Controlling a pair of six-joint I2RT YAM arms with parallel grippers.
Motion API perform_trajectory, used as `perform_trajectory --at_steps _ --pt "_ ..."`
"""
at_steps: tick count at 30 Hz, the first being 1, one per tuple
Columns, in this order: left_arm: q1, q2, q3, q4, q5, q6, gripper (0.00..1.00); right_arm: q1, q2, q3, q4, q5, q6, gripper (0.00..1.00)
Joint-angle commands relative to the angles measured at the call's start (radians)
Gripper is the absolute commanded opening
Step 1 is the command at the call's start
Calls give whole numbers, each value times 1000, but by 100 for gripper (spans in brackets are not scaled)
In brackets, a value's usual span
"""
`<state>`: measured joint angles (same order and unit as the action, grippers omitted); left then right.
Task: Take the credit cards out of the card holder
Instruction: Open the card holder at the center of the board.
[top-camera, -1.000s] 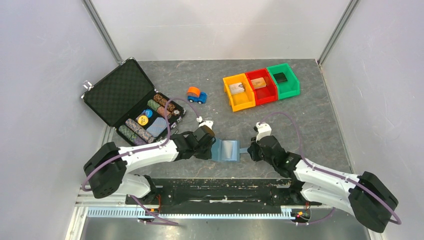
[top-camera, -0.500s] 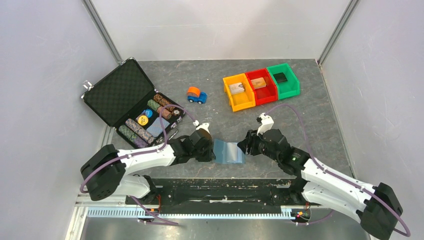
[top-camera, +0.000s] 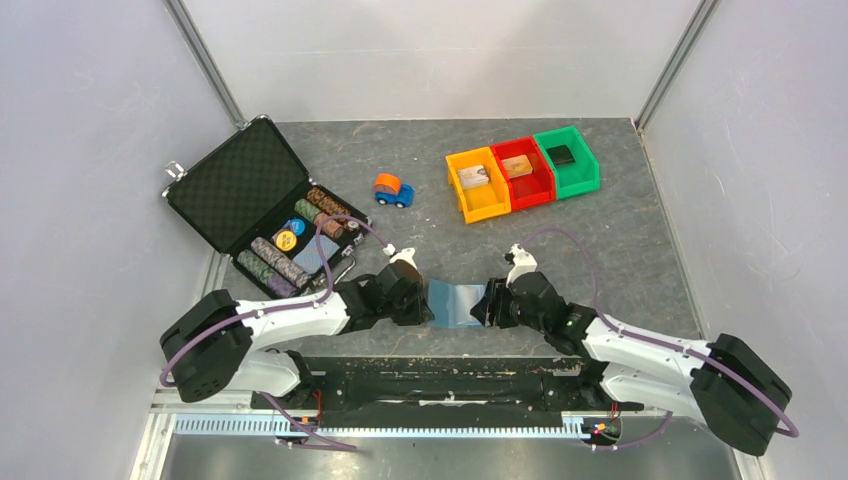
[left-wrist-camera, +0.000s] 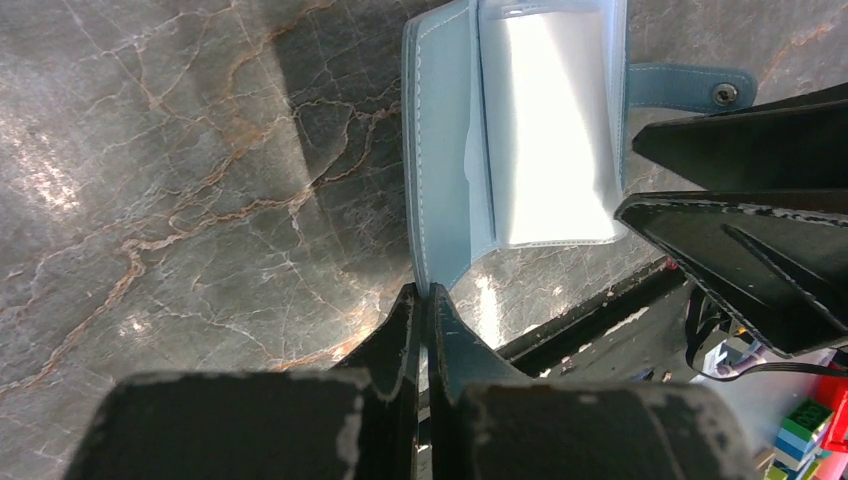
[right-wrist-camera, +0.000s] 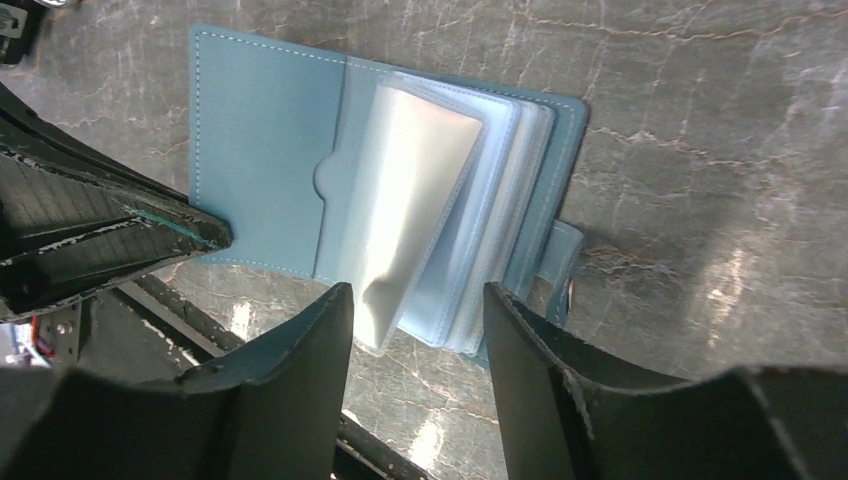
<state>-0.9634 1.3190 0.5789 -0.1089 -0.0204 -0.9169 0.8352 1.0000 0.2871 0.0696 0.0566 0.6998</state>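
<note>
The light-blue card holder (top-camera: 455, 303) lies open on the table between my two grippers. My left gripper (left-wrist-camera: 422, 295) is shut on the near left corner of its left cover (left-wrist-camera: 445, 150). My right gripper (right-wrist-camera: 415, 300) is open, its jaws set either side of the near edge of the fanned clear sleeves (right-wrist-camera: 420, 200), touching nothing. The closing tab (right-wrist-camera: 560, 265) sticks out to the right. No card shows in the sleeves. Credit cards lie in the far bins: a grey-tan one (top-camera: 473, 176), a tan one (top-camera: 517, 166) and a dark one (top-camera: 562, 155).
Orange (top-camera: 490, 205), red (top-camera: 540, 190) and green (top-camera: 585, 175) bins stand at the back right. An open black case (top-camera: 225, 185) with poker chips sits at the left. A blue-and-orange toy car (top-camera: 393, 189) is behind the holder. The table's near edge rail (top-camera: 440, 370) runs just below the holder.
My right gripper swung in over the holder's right half and is still moving. The holder and my left gripper shifted slightly toward the near edge.
</note>
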Motion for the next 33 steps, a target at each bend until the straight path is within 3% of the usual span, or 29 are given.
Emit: perform_trajectory --at_steps 1,7,25,33 --pt "1 -24 -17 46 13 -33 2 3 35 -12 141 -35 26 51" --pt "1 -27 -26 53 16 -33 2 3 68 -14 149 -22 26 46" --pt "0 -20 -28 69 16 -36 2 4 115 20 79 7 41 47" --pt "0 -7 -42 102 16 -36 2 4 146 0 189 -53 73 47"
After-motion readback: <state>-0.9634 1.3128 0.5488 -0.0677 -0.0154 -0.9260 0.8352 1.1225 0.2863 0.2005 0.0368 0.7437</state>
